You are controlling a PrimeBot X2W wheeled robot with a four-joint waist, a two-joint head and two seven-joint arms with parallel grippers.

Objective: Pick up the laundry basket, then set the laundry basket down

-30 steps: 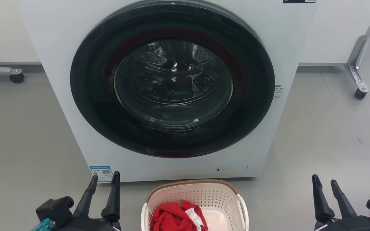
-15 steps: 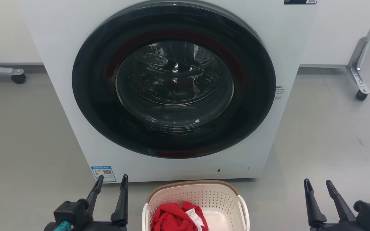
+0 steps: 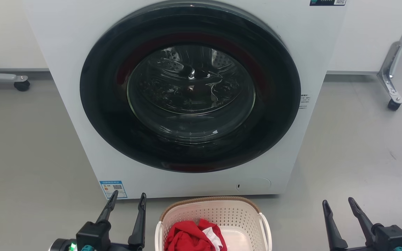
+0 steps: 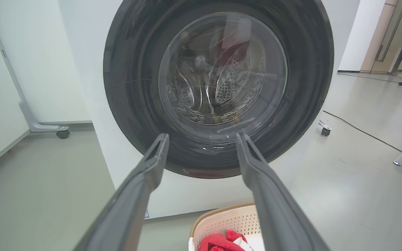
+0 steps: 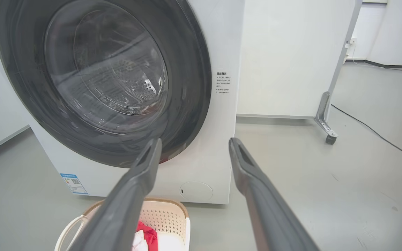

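Note:
The laundry basket (image 3: 222, 214), cream with a brown woven rim and white side handles, stands on the floor just in front of the washer, cut off by the head view's bottom edge. Red and white clothes (image 3: 194, 237) lie inside it. My left gripper (image 3: 127, 198) hovers open just left of the basket, holding nothing. Open and empty too, my right gripper (image 3: 337, 203) sits well to the basket's right. The basket (image 4: 227, 223) peeks between the left fingers in the left wrist view, and the basket (image 5: 168, 218) lies below the right fingers in the right wrist view.
A white front-loading washer (image 3: 82, 42) with a shut dark round door (image 3: 190, 87) stands right behind the basket. Wheeled frame legs (image 3: 391, 89) stand at the right and a caster (image 3: 21, 84) at the left. Grey floor (image 3: 361, 146) spreads on both sides.
Both grippers have moved inward toward the basket and lower in the head view, still open. The head view has shifted slightly. The basket has not moved.

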